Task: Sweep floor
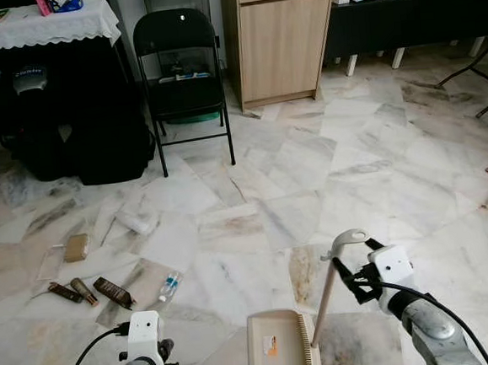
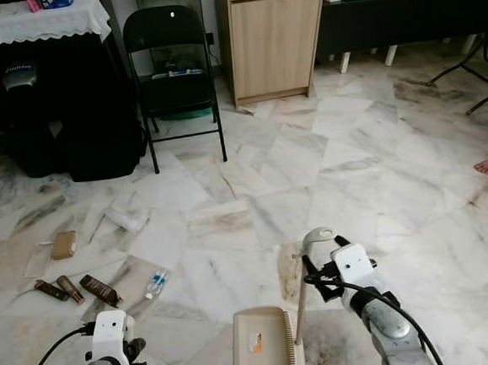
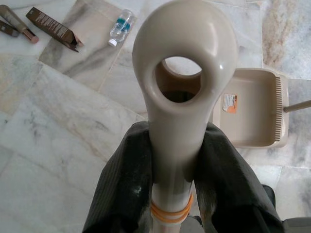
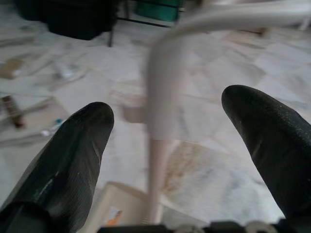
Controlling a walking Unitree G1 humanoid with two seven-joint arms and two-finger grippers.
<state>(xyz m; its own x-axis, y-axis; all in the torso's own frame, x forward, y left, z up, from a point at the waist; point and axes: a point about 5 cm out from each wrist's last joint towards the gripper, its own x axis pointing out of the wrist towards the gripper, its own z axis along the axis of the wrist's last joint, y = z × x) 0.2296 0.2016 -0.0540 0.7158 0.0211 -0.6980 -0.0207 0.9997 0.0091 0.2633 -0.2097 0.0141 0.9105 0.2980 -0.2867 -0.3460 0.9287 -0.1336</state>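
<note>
Left gripper [image 3: 175, 194] is clamped on a beige handle [image 3: 182, 87]; right gripper [image 4: 167, 141] is held apart around the dustpan [image 1: 278, 346] pole [image 1: 325, 299]

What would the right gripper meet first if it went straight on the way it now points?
The beige dustpan handle, most likely: it stands between the open jaws of the right gripper, just ahead. The picture is blurred there, so how near is unclear. Beyond it lies marble floor.

Glossy marble-tile floor [image 1: 252, 173] has a small plastic water bottle [image 1: 169, 285], brown cosmetic tubes [image 1: 77, 290] and a beige plastic dustpan [image 1: 278, 346] lying on it.
</note>
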